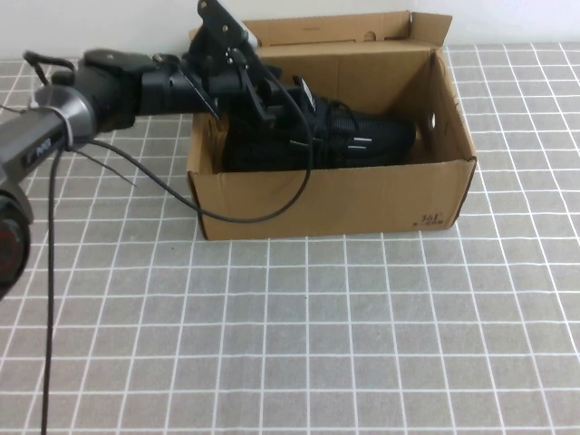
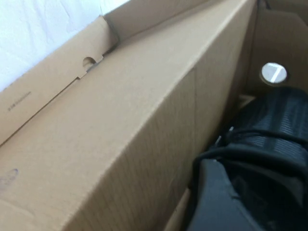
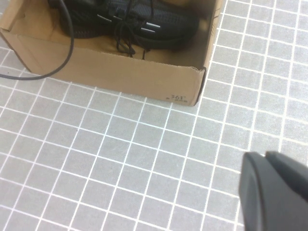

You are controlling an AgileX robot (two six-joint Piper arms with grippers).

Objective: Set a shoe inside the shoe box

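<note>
The shoe box stood at about twelve o'clock on the grid-patterned table, its flaps up and its long front wall facing the robot, with small dark print on the lower front corner toward three o'clock. The shoe lay inside the box on its floor, toe pointing toward three o'clock near the end wall with the round hole, laces and white dash marks showing from above. The left arm reached in from nine o'clock, and the left gripper was down in the box over the heel end of the shoe; whether its fingers were spread or closed on the shoe could not be told, since the black parts merged with the black knit. A black cable hung from that arm across the box's front wall. In the left wrist view the box's folded-back lid and inner rear wall filled most of the frame, with the shoe beside it. The right gripper hung above bare table, well apart from the box, toward five o'clock of it, fingers drawn close together and holding nothing.
</note>
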